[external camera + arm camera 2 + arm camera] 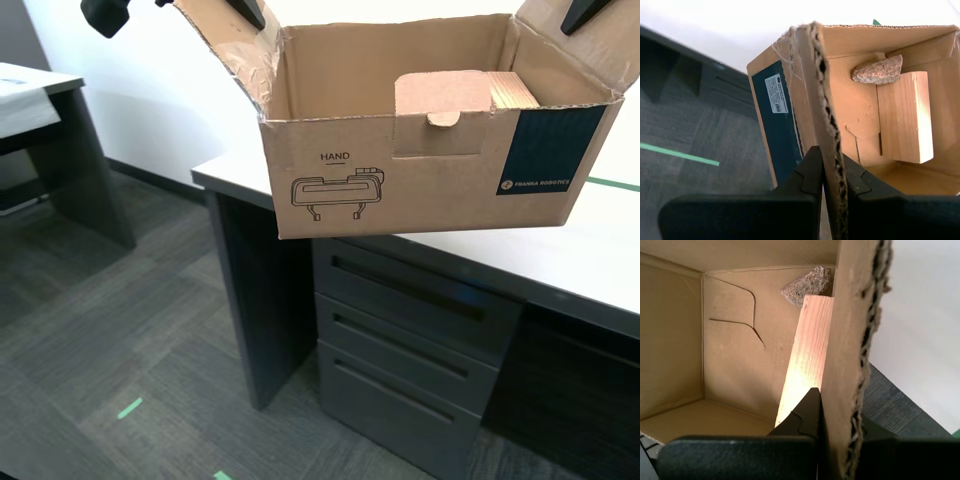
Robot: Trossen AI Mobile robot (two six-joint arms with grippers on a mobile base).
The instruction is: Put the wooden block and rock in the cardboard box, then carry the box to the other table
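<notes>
The cardboard box (420, 180) hangs in the air, tilted, over the front edge of a white-topped desk, with its flaps up. My first gripper (248, 10) is shut on the flap at the exterior view's left, and my second gripper (585, 12) is shut on the flap at its right. In the first wrist view my first gripper (840, 415) pinches the corrugated flap edge; the wooden block (807, 350) and the rock (807, 285) lie inside. The second wrist view shows my second gripper (832, 170) clamping the other flap, with the block (905, 117) and rock (877, 70) inside. Which table is the other table I cannot tell.
The white desk (600, 250) has a dark drawer unit (410, 340) under it and a green tape line (612, 184) on top. A second table (40, 95) stands at the exterior view's far left. Grey carpet with green tape marks (129, 407) lies between them.
</notes>
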